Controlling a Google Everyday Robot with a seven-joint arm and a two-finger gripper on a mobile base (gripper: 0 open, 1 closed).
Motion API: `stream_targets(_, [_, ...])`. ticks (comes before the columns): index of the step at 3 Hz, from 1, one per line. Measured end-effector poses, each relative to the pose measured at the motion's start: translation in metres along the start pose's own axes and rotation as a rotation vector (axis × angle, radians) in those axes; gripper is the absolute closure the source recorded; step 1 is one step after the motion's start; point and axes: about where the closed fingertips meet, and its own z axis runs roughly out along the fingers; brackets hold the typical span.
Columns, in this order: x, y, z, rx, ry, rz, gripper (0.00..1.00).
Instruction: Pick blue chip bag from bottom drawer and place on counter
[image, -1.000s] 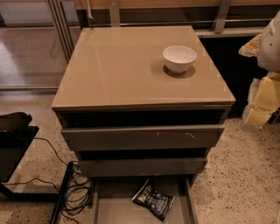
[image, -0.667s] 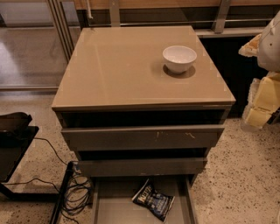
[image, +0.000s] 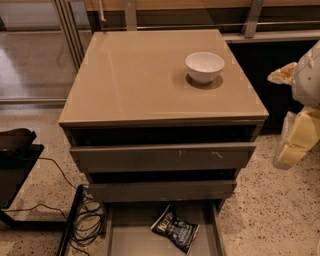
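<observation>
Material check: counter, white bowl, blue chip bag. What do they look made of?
The counter: glossy tan laminate or lacquered board, likely; it shows soft reflections. The white bowl: probably glazed ceramic, given its smooth sheen. The blue chip bag, in the bottom drawer: crinkled plastic film. The gripper, at the right edge of view: pale yellowish plastic, apparently.

Only the robot's arm has moved. The gripper (image: 298, 137), the pale yellow part hanging at the right edge just past the counter (image: 150, 80), now sits a little lower than it did a moment ago. The white piece (image: 309, 75) above it has come down too, and its tan tip (image: 282, 73) is now about level with the white bowl (image: 205, 66), not above it
</observation>
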Motion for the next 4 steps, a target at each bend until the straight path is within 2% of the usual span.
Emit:
stream_targets(1, [0.014,0.025,0.051,-0.030,-0.090,-0.012,0.00])
stream_targets(2, [0.032,0.065,0.123,-0.002,-0.102,0.009,0.00])
stream_targets(4, [0.032,0.067,0.136,-0.018,-0.112,0.012,0.00])
